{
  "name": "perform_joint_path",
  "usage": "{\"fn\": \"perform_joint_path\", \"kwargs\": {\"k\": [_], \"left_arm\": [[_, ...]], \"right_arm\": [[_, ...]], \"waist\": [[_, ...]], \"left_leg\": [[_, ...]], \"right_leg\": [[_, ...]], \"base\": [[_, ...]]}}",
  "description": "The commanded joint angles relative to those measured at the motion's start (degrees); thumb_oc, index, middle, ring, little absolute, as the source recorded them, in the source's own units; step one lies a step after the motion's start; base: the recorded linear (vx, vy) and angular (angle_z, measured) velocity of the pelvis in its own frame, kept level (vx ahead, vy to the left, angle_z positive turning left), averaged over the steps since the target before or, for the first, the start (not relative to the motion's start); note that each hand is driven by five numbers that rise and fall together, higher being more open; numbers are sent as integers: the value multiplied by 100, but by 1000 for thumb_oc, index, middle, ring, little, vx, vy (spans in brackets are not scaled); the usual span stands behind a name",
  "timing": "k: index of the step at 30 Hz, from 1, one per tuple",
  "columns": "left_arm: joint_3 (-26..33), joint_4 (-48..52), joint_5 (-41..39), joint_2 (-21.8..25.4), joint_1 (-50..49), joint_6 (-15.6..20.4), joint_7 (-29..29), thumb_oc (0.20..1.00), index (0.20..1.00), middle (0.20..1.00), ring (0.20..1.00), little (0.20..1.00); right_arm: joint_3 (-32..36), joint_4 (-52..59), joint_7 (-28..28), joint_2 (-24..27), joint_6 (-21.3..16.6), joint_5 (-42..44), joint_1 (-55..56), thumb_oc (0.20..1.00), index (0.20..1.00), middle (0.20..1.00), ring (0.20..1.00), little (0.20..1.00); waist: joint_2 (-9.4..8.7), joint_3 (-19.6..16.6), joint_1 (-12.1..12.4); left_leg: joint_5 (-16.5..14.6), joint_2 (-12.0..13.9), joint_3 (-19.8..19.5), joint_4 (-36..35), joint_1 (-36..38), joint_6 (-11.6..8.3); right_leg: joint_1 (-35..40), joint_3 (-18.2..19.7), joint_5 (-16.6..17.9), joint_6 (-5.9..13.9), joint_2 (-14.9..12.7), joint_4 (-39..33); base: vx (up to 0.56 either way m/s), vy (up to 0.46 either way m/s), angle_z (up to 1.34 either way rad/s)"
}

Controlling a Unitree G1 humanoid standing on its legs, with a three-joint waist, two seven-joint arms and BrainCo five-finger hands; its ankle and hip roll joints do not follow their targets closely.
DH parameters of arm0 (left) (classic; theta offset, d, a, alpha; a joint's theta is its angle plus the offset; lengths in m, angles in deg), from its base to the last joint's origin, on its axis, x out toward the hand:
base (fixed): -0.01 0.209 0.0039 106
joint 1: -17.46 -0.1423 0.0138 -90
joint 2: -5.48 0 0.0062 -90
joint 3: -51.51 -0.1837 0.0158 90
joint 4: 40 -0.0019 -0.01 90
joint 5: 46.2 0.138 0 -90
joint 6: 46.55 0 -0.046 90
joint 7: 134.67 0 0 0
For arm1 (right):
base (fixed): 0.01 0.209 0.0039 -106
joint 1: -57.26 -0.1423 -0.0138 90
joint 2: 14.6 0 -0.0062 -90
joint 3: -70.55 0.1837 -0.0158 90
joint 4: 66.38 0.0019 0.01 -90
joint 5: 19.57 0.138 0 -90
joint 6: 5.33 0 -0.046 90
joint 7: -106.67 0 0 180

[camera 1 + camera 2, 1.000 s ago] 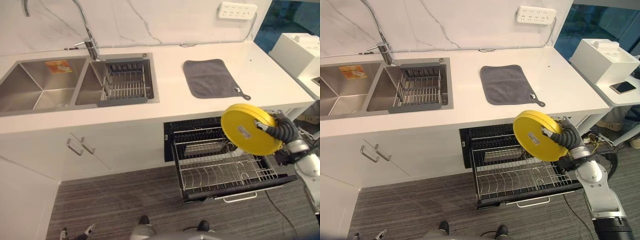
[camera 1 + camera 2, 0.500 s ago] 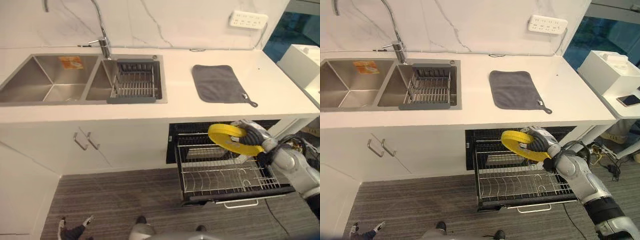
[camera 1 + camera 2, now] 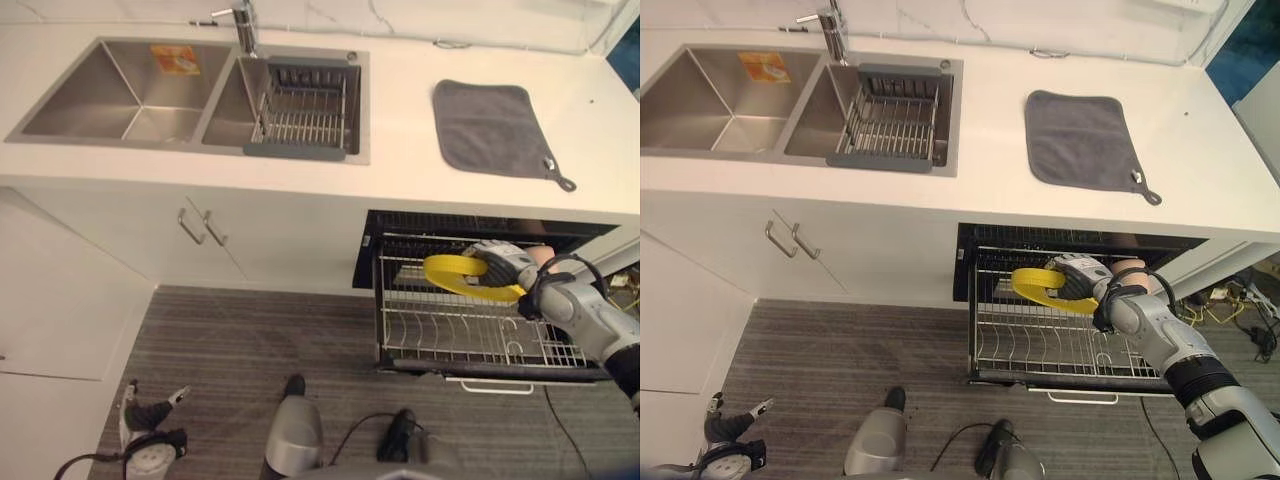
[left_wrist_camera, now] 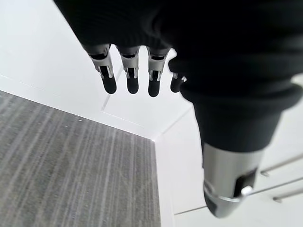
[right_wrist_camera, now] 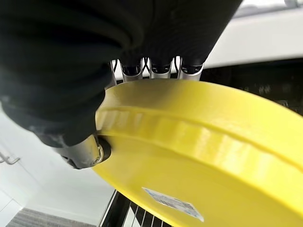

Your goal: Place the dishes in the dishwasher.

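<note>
Currently the right hand (image 3: 1078, 276) grips the yellow plate (image 3: 1045, 288), fingers over its rim and thumb beneath. The plate is tilted steeply, above the rear part of the pulled-out rack (image 3: 1040, 345) of the dishwasher (image 3: 480, 228) under the counter (image 3: 990, 150). Left hand (image 4: 137, 71) hangs over grey floor (image 4: 71, 175) by white cabinets (image 4: 47, 56), fingers straight, holding nothing.
</note>
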Motion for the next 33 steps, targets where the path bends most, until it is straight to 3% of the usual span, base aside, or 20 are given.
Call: {"fn": "perform_joint_path", "kwargs": {"k": [1,13,20,26,33], "left_arm": [[-52,194,-124,356,-216,57,47,1000,1000,1000,1000,1000],[-217,668,-190,316,-644,-148,-58,1000,1000,1000,1000,1000],[-260,785,-266,294,-914,-204,14,1000,1000,1000,1000,1000],[-363,808,-309,226,-1072,-183,65,1000,1000,1000,1000,1000],[-496,956,-407,211,-1214,-136,42,1000,1000,1000,1000,1000]], "right_arm": [[97,256,342,282,-59,62,-387,200,200,200,200,200],[-103,-344,636,303,210,-532,-622,200,200,200,200,200],[-245,-1064,887,233,370,-730,-815,200,200,200,200,200],[-370,-1676,921,23,220,-862,-925,200,200,200,200,200],[-553,-1910,1149,-151,314,-1005,-1067,200,200,200,200,200]], "waist": [[-104,-180,208],[37,-99,268],[195,-44,346],[348,56,401],[494,179,450]], "left_leg": [[201,-14,-336,340,34,12],[-44,1,-248,990,-103,31],[52,70,-242,1445,-211,-4],[156,85,-228,1852,-368,-41],[287,91,-260,2142,-548,-68]], "right_leg": [[713,-48,398,258,-277,-262],[785,35,77,107,-404,178],[791,18,-104,41,-467,548],[766,44,-231,-3,-546,866],[662,97,-241,1,-642,1122]], "base": [[47,27,4],[72,29,0],[92,34,-1],[72,43,0],[31,37,1]]}}
